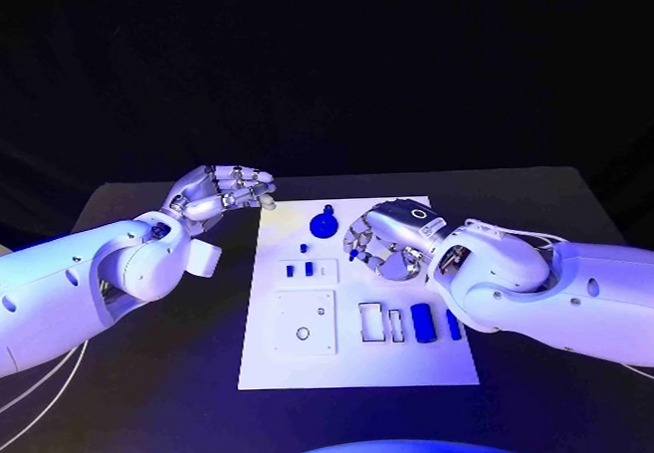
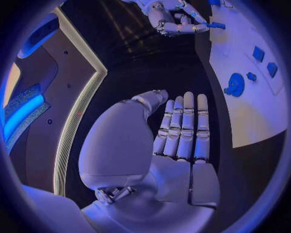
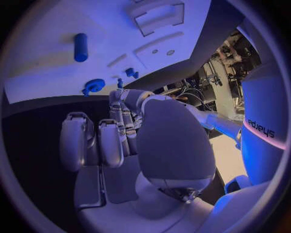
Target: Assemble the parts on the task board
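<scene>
So my table (image 1: 556,194) is black w/ a matte top, and the only thing sitting directly on it is the white task board (image 1: 275,363), laid flat approx in the middle, long side running away from me. Bare black table on both sides of the board and past its far edge.

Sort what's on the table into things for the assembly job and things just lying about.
For the job: task board; round blue part; small blue parts; blue cylinder; blue bar; left robot hand; right robot hand.

Lying about: nothing visible besides the black table.
</scene>
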`<state>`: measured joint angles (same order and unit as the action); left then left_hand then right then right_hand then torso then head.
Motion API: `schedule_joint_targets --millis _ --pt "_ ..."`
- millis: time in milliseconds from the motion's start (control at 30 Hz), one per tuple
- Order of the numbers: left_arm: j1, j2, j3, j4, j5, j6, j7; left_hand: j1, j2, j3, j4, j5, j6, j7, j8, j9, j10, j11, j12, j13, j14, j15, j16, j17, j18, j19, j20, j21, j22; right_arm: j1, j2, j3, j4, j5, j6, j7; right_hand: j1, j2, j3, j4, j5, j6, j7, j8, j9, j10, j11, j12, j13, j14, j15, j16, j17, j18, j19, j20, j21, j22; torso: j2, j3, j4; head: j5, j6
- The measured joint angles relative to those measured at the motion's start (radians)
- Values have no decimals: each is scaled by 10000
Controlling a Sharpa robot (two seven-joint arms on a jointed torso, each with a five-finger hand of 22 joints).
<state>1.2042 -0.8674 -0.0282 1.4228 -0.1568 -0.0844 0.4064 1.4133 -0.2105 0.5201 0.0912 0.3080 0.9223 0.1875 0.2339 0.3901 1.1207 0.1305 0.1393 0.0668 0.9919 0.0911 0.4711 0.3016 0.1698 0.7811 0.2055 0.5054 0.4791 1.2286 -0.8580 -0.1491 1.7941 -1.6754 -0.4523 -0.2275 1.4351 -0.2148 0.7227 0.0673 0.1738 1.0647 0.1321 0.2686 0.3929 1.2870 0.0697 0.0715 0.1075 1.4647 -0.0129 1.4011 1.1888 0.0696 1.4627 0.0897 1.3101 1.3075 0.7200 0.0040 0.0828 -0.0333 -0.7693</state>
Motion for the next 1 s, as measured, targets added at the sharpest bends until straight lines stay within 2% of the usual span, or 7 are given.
schedule_joint_targets --millis 200,400,600,767,1000 --pt "-5 29 0 -7 0 -1 0 0 0 0 0 0 0 0 0 0 -38 37 0 0 0 0 -39 11 0 0 0 0 -10 -257 466 -51 56 -33 159 -2 -13 -14 0 0 -2 -2 -1 -2 0 22 -21 -23 -2 0 0 0 -10 0 0 0 0 -1 -8 -6 -2 193 -77" --pt "-5 45 0 -14 0 -9 -1 0 0 0 0 0 0 0 0 0 -37 37 0 0 0 1 -39 10 0 0 0 0 -10 -504 887 -92 -116 -85 333 6 -26 -27 -1 0 -19 -4 -3 -22 -1 36 -34 -24 -8 0 0 0 -9 0 0 0 0 -1 -12 -12 -14 368 -136" --pt "-5 88 0 -26 0 -11 -6 0 0 0 0 0 0 0 0 0 -37 37 0 0 0 0 -39 9 0 0 0 1 -10 -767 1207 -117 -311 -149 448 8 -25 -27 16 -16 -22 -19 -18 -36 0 37 -35 -43 -12 0 1 0 -9 0 0 0 0 -1 -13 -9 -10 569 -267" --pt "-5 103 0 -37 0 -11 -10 0 0 0 0 0 0 0 0 -1 -37 37 0 0 0 0 -39 9 0 0 0 1 -10 -914 1375 -128 -452 -223 525 7 -27 -26 29 -29 -37 -20 -19 -40 9 41 -37 -61 -16 1 1 0 -9 -1 0 0 46 -2 -9 -6 4 698 -360" --pt "-5 107 -1 -46 0 -11 -16 0 0 0 0 0 0 0 0 0 -37 37 0 0 0 0 -39 15 -1 0 0 -39 -15 -1062 1500 -142 -589 -371 607 -20 -80 -25 29 -29 -48 -20 -17 -22 11 58 -47 -80 -13 1 1 0 -9 -1 0 0 47 -2 4 -4 4 803 -454"
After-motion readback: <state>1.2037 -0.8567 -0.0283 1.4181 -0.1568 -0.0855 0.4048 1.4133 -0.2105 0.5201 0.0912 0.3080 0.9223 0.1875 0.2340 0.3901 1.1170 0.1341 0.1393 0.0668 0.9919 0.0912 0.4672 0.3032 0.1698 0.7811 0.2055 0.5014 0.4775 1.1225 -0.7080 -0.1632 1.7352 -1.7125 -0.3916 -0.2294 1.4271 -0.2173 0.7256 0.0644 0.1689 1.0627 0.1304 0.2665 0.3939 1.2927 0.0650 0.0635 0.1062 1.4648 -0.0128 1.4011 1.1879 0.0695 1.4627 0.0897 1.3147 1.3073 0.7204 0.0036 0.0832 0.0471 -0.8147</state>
